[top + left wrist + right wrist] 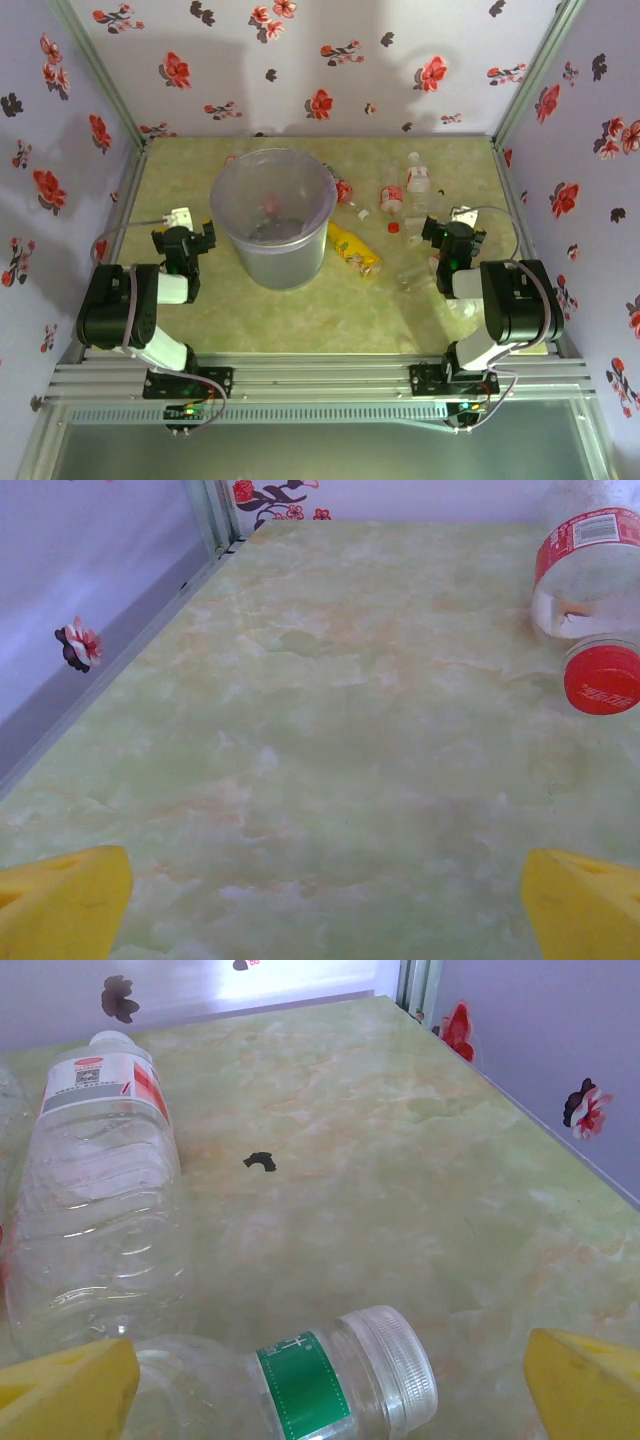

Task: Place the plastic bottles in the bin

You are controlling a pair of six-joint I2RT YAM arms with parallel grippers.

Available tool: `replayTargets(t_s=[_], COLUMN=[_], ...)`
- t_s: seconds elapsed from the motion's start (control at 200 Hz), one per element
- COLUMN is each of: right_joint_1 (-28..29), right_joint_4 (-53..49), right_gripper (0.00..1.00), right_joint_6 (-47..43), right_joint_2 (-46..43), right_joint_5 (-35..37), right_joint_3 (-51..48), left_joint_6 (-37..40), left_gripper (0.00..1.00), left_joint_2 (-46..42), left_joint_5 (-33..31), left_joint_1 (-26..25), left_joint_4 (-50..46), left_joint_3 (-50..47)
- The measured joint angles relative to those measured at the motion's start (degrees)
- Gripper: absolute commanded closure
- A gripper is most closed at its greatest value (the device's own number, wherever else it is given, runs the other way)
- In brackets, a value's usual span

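The bin (272,215), a big translucent grey-lavender bucket, stands left of centre with something red inside. To its right lie a yellow-labelled bottle (355,250) and red-labelled bottles (391,198) (418,178). My right gripper (330,1385) is open low over the table, its yellow fingers (70,1390) on either side of a clear green-labelled bottle (320,1385) lying on its side. A larger red-and-white-labelled bottle (100,1190) lies just left of it. My left gripper (325,905) is open over bare table, left of the bin. A red-capped bottle (590,590) lies ahead to its right.
Flowered walls close in the green marbled table (300,310) on three sides, with metal posts in the back corners. A small black scrap (261,1161) lies on the table ahead of the right gripper. A loose red cap (394,227) lies among the bottles.
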Motion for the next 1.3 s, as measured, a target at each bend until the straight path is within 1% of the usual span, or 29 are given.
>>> replayTargets(t_s=[0.92,1.01,1.125,1.22,1.3], right_joint_1=[-0.72,-0.76,-0.76,-0.76,-0.76], right_joint_4=[-0.48,-7.43,-19.8,-33.38,-46.77], right_gripper=[0.01,0.01,0.01,0.01,0.01], right_joint_6=[0.02,0.17,0.68,2.99,6.86], right_joint_2=[-0.28,-3.67,-11.17,-16.26,-19.1], right_joint_5=[-1.27,-1.22,-0.63,1.49,3.15], right_joint_3=[0.04,1.62,7.48,15.72,23.5], left_joint_6=[-0.33,-0.92,-2.23,-4.59,-8.57], left_gripper=[0.01,0.01,0.0,0.01,0.02], left_joint_2=[-0.66,-4.02,-14.95,-25.94,-33.22], left_joint_5=[-0.02,-0.7,-3.1,-5.73,-7.13], left_joint_1=[0.09,0.37,0.5,0.76,1.16], left_joint_4=[-1.33,-3.93,-11.61,-23.34,-37.16], left_joint_3=[0.11,0.11,0.52,4.74,12.87])
